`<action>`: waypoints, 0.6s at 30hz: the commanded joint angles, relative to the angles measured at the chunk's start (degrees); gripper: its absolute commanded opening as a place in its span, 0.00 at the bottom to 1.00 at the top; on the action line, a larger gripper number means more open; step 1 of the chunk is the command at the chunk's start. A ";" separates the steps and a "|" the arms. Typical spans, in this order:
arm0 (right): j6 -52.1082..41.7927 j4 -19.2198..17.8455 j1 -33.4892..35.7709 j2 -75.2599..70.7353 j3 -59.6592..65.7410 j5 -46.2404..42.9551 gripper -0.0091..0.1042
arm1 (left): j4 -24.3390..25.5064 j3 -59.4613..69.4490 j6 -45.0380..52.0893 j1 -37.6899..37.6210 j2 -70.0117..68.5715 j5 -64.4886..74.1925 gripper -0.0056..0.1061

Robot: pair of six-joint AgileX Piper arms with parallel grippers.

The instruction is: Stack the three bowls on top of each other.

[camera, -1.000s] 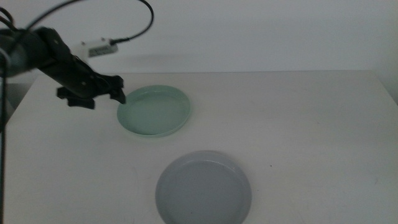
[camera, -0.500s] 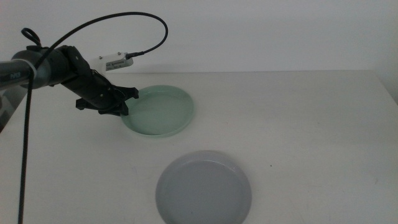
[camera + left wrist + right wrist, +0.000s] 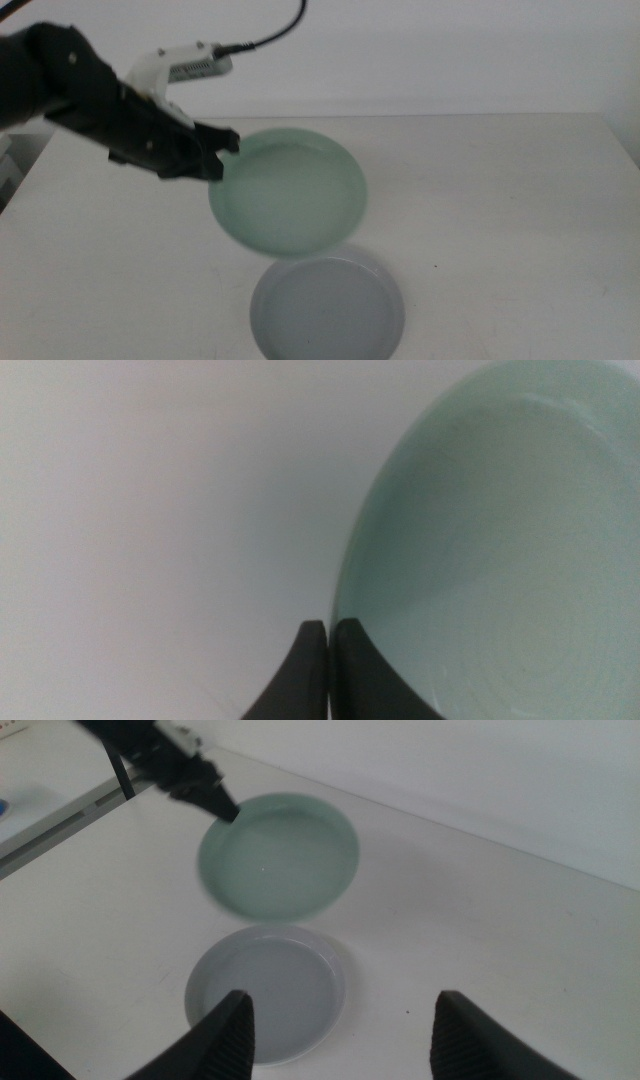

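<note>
Jaws of the left gripper (image 3: pixel 222 152) pinched the green bowl's (image 3: pixel 290 190) rim, holding it above the grey bowl (image 3: pixel 327 305). Right gripper (image 3: pixel 340 1020) waited with jaws apart.

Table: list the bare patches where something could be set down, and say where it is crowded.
The table is bare on its whole right side, right of the mint green bowl and the pale grey bowl. It is also bare at near left, left of the grey bowl. The middle is crowded: the left hand holds the green bowl lifted just behind the grey one. The right hand waits open, above the near edge.

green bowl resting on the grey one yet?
No. The left gripper holds the green bowl by its rim, lifted beside the grey bowl.
</note>
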 commanded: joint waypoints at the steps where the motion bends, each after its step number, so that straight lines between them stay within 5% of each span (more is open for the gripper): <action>1: -0.36 -0.63 0.14 0.43 -1.02 -3.64 0.48 | -1.71 4.21 -1.88 -2.76 -7.08 -4.45 0.05; 18: -0.35 -0.58 0.14 0.43 -1.02 -3.59 0.48 | -2.48 17.97 -3.14 -14.18 -6.02 -15.07 0.06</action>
